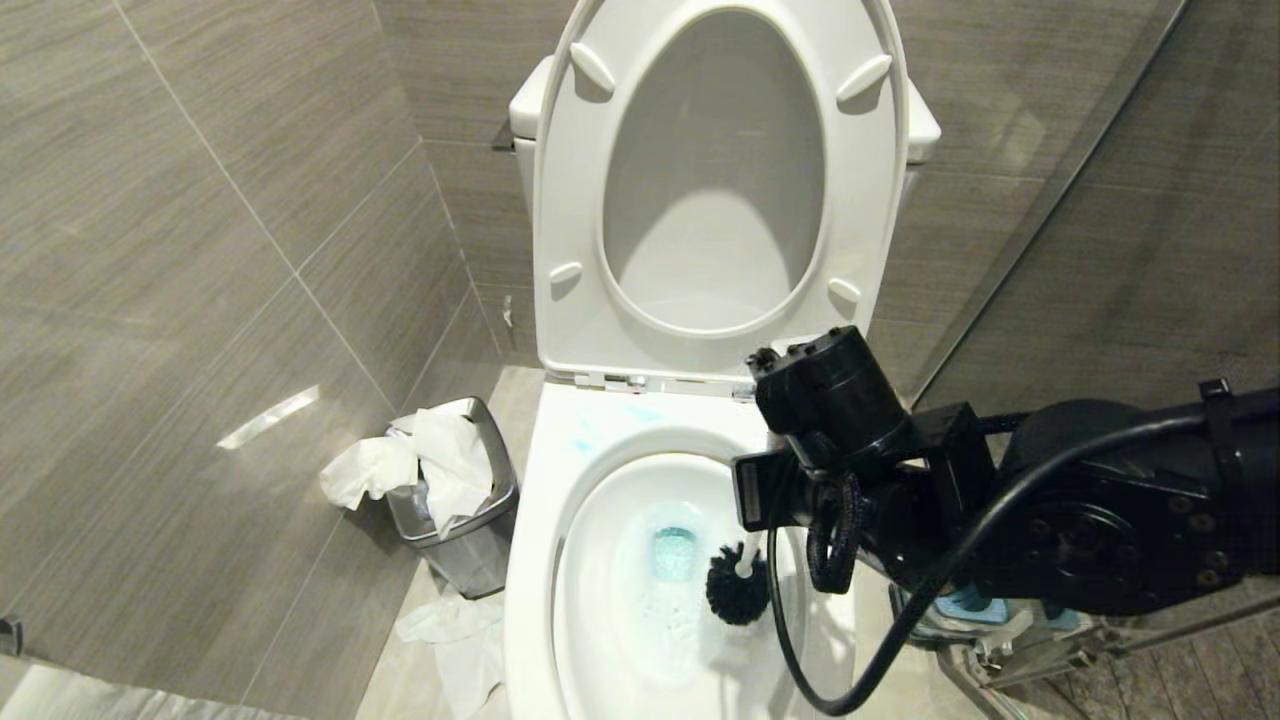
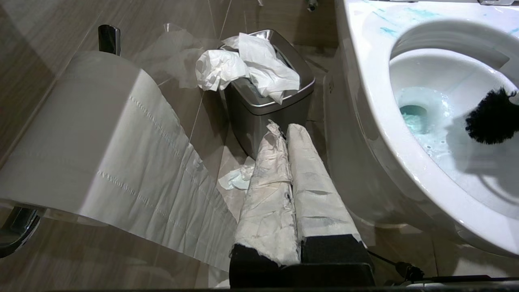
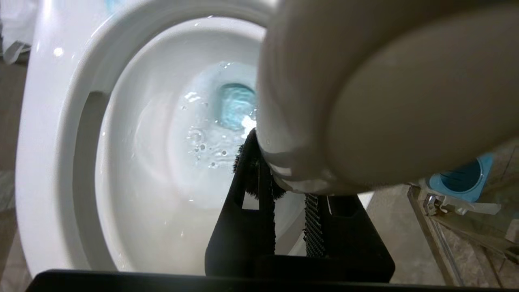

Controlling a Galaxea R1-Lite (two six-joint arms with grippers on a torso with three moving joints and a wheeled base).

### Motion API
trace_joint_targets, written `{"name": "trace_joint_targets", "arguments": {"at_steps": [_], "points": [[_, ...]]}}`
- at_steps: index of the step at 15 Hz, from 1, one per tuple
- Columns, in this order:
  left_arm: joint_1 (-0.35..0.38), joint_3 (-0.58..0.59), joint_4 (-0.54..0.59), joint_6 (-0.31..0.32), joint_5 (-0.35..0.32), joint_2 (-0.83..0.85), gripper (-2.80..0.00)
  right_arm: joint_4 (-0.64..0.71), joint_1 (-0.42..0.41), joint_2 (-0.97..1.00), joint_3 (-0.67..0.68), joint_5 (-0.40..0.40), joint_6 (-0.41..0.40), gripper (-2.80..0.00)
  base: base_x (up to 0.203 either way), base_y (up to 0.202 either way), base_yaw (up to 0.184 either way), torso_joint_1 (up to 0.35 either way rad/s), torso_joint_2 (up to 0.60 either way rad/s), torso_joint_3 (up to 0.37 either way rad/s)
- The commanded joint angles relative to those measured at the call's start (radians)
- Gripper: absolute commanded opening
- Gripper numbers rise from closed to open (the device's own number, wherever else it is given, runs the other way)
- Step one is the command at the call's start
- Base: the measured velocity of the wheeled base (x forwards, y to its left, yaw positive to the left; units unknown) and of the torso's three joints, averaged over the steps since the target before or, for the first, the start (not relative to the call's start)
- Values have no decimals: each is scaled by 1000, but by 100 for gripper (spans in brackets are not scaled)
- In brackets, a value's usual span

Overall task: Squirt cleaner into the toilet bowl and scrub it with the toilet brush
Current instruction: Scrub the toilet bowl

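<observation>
The white toilet bowl (image 1: 570, 520) stands open, and the cleaner (image 1: 673, 553) tints its water turquoise and leaves pale blue streaks (image 2: 389, 30) on the back rim. The toilet brush's black bristle head (image 1: 738, 590) hangs inside the bowl, on its right side beside the tinted water. My right gripper (image 1: 778, 505) reaches over the right rim and is shut on the brush's white handle (image 3: 365, 101), which fills much of the right wrist view. My left gripper (image 2: 284, 129), its fingers wrapped in white, is shut and empty low beside the bowl's left side.
A steel bin (image 1: 470, 520) overflowing with tissue stands left of the toilet, with more tissue (image 1: 450, 630) on the floor. A toilet roll (image 2: 101, 134) hangs close to my left gripper. The seat and lid (image 1: 715, 190) are raised. The blue brush holder (image 1: 965, 603) sits at the right by a glass panel.
</observation>
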Motion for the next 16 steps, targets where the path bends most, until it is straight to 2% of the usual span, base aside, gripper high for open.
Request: {"name": "trace_joint_targets", "arguments": {"at_steps": [1,4,10,16], "points": [[0,2,0,1,0,1,-280,-25,-26,31,-17,-4,-13,-280,0,0,0,0,0,0],[0,2,0,0,0,1,-280,-74,-49,111,-91,-4,-58,-280,0,0,0,0,0,0],[0,2,0,-1,0,1,-280,-78,-44,312,-413,-2,-136,-280,0,0,0,0,0,0],[0,2,0,0,0,1,-280,-64,72,352,-453,10,-153,-280,0,0,0,0,0,0]]}}
